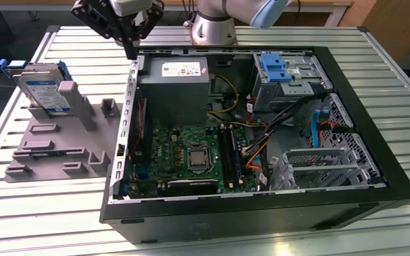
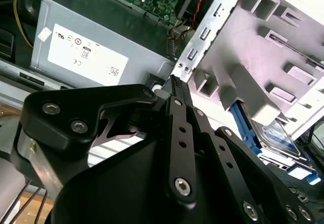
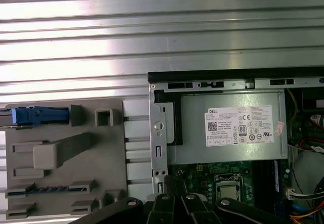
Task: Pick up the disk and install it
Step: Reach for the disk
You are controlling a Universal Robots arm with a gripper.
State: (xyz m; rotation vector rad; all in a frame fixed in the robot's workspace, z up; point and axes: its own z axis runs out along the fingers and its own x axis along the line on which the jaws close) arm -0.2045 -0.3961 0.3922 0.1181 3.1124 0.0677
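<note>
Disk (image 1: pixel 41 92): stands on edge in grey fixture (image 1: pixel 55 144), to the exterior view's left of computer case (image 1: pixel 262 213); long axis near upright, leaning; label side visible.
Gripper (image 1: pixel 130 53): fingers together, empty, near case corner, apart from disk.

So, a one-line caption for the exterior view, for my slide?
Shut pincer hovers at the open computer case; the disk stands in the grey holder beside it.
</note>
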